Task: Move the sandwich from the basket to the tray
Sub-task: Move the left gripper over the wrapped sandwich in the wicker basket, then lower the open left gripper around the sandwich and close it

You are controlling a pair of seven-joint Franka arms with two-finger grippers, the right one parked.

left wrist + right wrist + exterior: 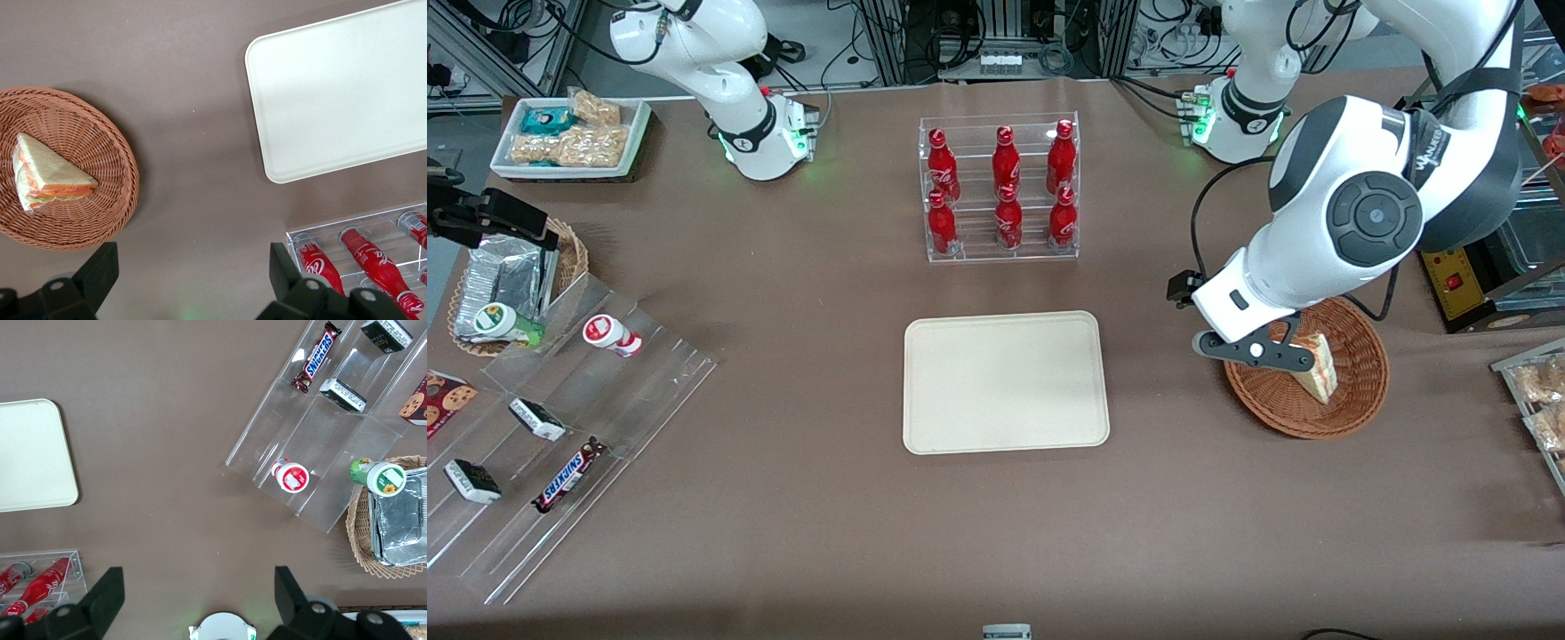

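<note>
The small triangular white-bread sandwich (1316, 369) with red-orange and green filling lies inside the round reddish-brown woven wicker basket (1356, 404), leaning toward its rim, cut edge showing, so the wedge offers two flat bread faces for a pinch; the left arm's end effector (1258, 351) hovers above the basket's edge nearest the tray, fingers (99, 272) spread apart and holding nothing, judged to be lining up for a descent; the flat rectangular cream-beige tray (1005, 382) sits at roughly nine o'clock from the basket on the brown table (783, 533), bare and near, which keeps the carry short; a clear acrylic rack of red bottles (1000, 191) stands at twelve o'clock from the tray.
</note>
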